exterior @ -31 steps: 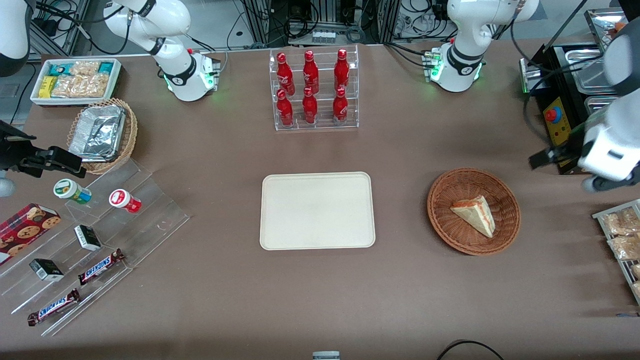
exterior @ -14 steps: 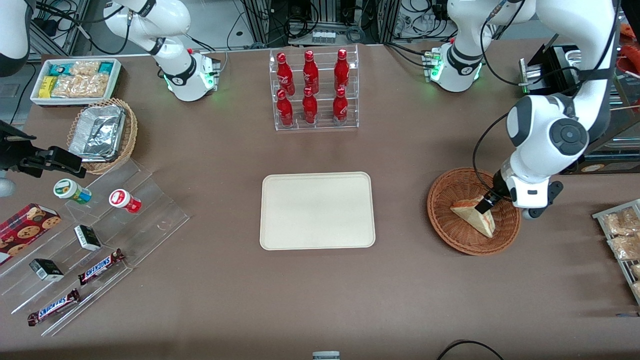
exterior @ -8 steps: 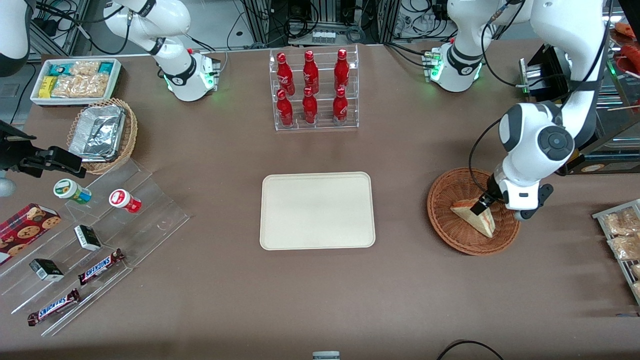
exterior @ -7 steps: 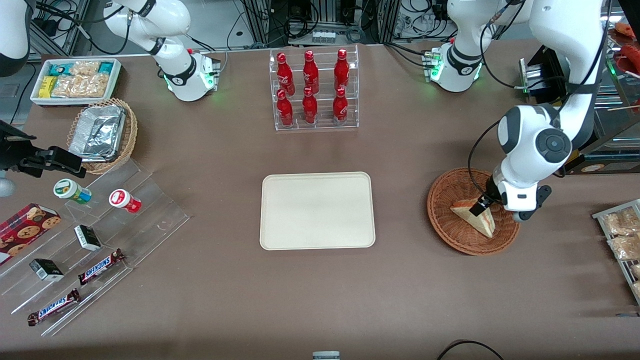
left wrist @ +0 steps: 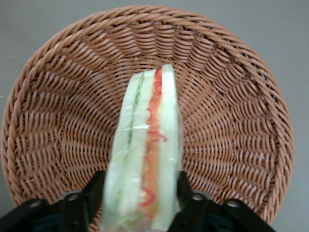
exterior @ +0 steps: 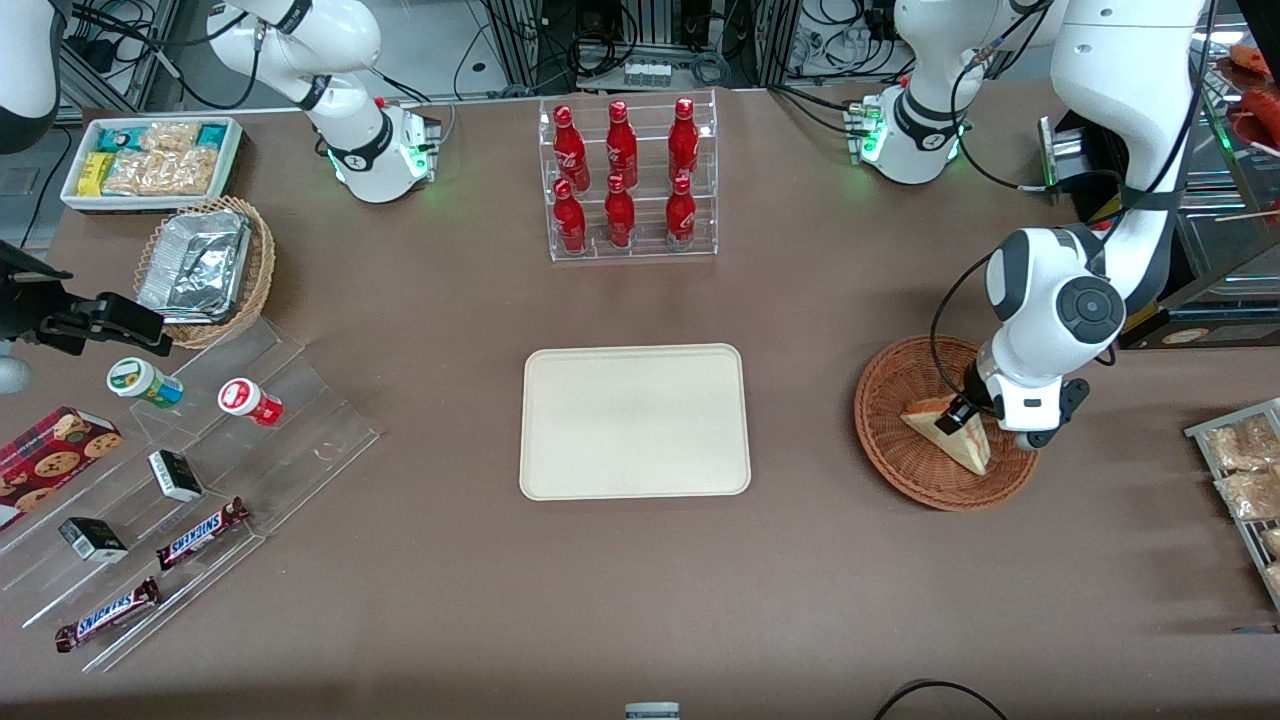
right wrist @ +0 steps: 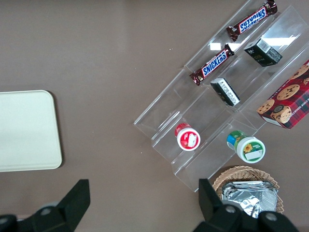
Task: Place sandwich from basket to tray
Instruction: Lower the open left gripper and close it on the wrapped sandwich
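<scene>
left wrist view had the gripper (left wrist: 140, 200) down inside the basket (left wrist: 231, 116), its two black fingers (left wrist: 91, 191) straddling the sandwich (left wrist: 145, 150), one against each bread face. the jaws looked closed onto the wedge, pads touching the wrap on both sides. the sandwich stood on edge, red and green filling lines running up its cut face, its far tip reaching toward the middle of the weave. woven floor lay bare on both sides of the wedge, and the rim curved round it well clear of the fingers.

front view showed the gripper (exterior: 958, 412) at the sandwich (exterior: 950, 432), at the end of the wedge farther from the camera, with the white wrist leaning over the basket's (exterior: 900, 465) rim toward the working arm's end of the table. the sandwich was in the basket, its pointed end nearest the camera and close to the rim there.

the tray (exterior: 634, 421) sat flat and bare toward the middle of the table, well apart from the basket, with open brown table (exterior: 800, 560) between their edges. a clear rack of red bottles (exterior: 625, 180) stood farther from the camera than the tray, apart from its rim. bagged snacks (exterior: 1240, 465) lay at the table edge toward the working arm's end, apart from the basket.
</scene>
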`<control>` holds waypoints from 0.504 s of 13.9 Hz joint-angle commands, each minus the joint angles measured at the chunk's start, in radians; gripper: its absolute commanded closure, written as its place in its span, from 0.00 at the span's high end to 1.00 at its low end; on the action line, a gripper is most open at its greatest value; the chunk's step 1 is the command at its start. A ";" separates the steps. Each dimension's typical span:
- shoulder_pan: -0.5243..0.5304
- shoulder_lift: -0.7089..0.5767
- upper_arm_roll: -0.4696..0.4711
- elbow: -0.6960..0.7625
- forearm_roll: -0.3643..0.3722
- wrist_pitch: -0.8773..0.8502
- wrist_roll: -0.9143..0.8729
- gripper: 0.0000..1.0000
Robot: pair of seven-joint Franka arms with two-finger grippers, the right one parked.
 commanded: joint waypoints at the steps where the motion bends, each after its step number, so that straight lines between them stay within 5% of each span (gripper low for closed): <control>1: -0.002 0.003 0.000 0.025 -0.001 0.000 -0.029 0.00; 7: -0.010 -0.065 -0.001 0.069 0.006 -0.122 -0.023 0.00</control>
